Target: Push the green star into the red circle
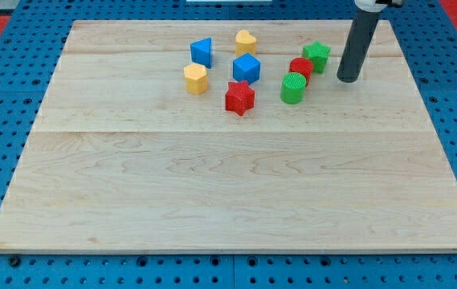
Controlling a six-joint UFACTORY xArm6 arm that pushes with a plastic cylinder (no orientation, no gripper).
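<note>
The green star [317, 54] lies near the view's top right, touching or almost touching the red circle [300, 68], which sits just below and left of it. My tip [347, 79] is to the right of both blocks, a short gap away from the star and a little lower in the view. It touches no block.
A green circle [292, 88] sits just below the red circle. A red star [240, 98], a blue cube [246, 68], a yellow heart [246, 41], a blue block [202, 52] and a yellow hexagon [196, 79] lie to the left. The board's right edge [421, 88] is near.
</note>
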